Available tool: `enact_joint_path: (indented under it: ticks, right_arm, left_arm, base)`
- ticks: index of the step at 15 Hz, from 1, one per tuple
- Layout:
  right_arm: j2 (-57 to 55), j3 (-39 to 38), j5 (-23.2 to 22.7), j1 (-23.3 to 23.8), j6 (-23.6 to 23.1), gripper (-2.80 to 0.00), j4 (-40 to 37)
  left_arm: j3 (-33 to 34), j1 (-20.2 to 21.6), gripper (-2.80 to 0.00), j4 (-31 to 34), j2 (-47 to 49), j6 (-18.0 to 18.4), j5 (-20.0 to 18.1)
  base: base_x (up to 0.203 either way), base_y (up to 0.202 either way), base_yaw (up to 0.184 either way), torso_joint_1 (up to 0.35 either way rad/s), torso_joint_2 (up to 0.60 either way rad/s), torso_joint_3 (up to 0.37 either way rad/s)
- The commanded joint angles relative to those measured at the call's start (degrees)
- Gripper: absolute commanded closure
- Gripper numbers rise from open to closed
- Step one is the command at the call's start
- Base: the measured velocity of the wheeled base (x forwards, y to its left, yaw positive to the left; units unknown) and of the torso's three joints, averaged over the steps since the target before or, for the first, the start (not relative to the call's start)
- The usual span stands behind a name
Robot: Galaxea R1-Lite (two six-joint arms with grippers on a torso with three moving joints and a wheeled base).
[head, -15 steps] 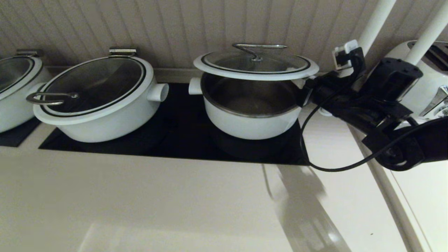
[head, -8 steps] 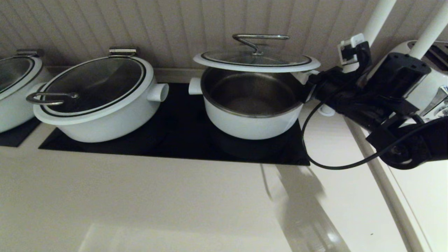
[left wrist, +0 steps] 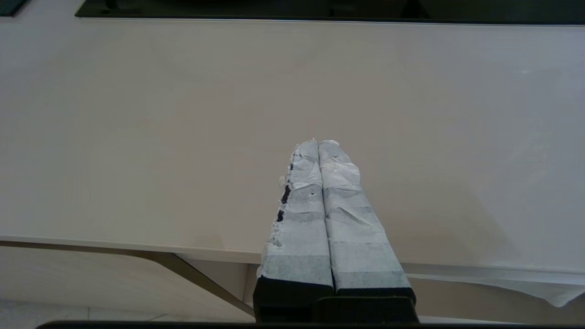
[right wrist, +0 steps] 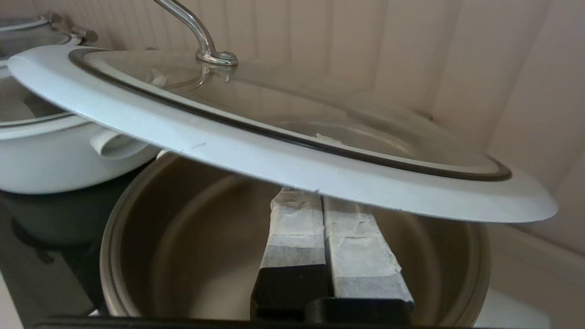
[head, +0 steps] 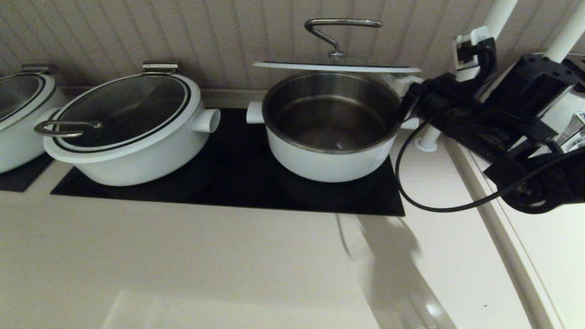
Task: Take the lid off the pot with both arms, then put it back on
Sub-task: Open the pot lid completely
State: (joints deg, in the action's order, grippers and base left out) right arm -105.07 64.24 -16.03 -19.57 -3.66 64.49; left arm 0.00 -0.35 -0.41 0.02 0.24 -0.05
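While the round glass lid with its broad white rim (head: 337, 67) is tilted up over the deep white steel-lined pot (head: 330, 130), still hinged to it at the back, right gripper (right wrist: 320, 194) has its taped fingers pressed together flat under the rim, propping rather than pinching. Judgement: keep swinging it up on its hinge, slow. Left gripper (left wrist: 318, 142) fingers closed on nothing, over the bare beige counter (left wrist: 137, 128). Wider lidded white pot (head: 130, 128) sits close on the pot's left
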Motion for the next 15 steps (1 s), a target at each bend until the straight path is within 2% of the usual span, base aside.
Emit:
enact_joint_path:
  ticks: [1, 8, 15]
  right_arm:
    - [0.04, 1.05, -0.14, -0.03, -0.03, 0.00, 0.38]
    - [-0.15, 3.10, -0.14, -0.03, -0.03, 0.00, 0.73]
    - [-2.68, 9.43, -0.14, 0.05, -0.03, 0.00, 0.37]
  left_arm:
    - [0.00, 0.00, 0.00, -0.02, -0.02, 0.02, 0.05]
    - [0.00, 0.00, 0.00, -0.02, -0.02, 0.02, -0.04]
    - [0.00, 0.00, 0.00, -0.02, -0.02, 0.02, -0.04]
  base:
    - [0.000, 0.000, 0.000, 0.000, 0.00, 0.000]
    - [0.000, 0.000, 0.000, 0.000, 0.00, 0.000]
    - [0.000, 0.000, 0.000, 0.000, 0.00, 0.000]
